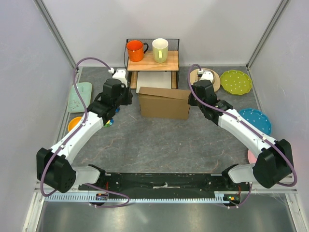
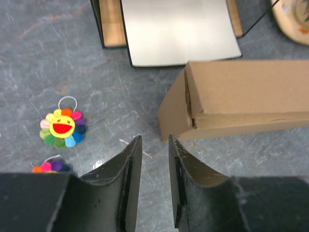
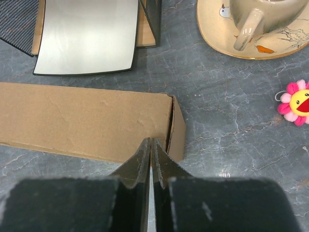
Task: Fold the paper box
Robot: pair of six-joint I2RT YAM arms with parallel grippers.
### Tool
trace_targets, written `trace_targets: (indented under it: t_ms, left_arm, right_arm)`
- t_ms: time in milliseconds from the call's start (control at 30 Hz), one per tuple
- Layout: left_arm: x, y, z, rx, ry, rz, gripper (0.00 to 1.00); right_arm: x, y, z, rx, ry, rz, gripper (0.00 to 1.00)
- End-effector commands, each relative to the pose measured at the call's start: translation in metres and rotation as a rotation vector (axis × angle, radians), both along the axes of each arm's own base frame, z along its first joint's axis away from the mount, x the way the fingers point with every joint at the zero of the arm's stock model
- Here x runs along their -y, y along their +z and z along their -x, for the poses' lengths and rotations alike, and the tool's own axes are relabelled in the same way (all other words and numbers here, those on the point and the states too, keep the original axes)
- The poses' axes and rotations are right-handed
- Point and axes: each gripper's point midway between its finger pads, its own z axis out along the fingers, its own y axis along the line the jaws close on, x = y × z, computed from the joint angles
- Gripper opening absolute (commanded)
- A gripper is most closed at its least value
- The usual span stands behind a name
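Note:
The brown cardboard paper box stands closed in the middle of the table, a long shallow block. My left gripper is by its left end. In the left wrist view the jaws stand a little apart with nothing between them, just short of the box's left corner. My right gripper is at the box's right end. In the right wrist view its jaws are pressed together and the tips lie over the box's near edge, beside its right end flap.
Behind the box stands a wire rack holding an orange mug and a pale mug, with a white tray beneath. Plates lie right: beige with cup, green, blue. Flower toys lie nearby.

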Motion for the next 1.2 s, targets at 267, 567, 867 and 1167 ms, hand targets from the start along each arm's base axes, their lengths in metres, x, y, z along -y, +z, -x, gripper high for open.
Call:
trace_targets:
  t_ms: [267, 567, 867, 1167]
  left_arm:
    - [0.058, 0.096, -0.033, 0.203, -0.151, 0.319, 0.10]
    - [0.084, -0.010, -0.017, -0.030, -0.246, 0.364, 0.03]
    - [0.057, 0.101, -0.039, 0.266, -0.212, 0.374, 0.02]
    - [0.067, 0.071, -0.034, 0.169, -0.225, 0.444, 0.02]
  right_arm:
    - [0.008, -0.048, 0.023, -0.160, 0.029, 0.075, 0.08]
    - [0.004, -0.053, 0.025, -0.177, 0.049, 0.066, 0.08]
    - [0.001, -0.046, 0.022, -0.163, 0.059, 0.058, 0.07]
    - [0.001, -0.051, 0.026, -0.174, 0.058, 0.047, 0.07]
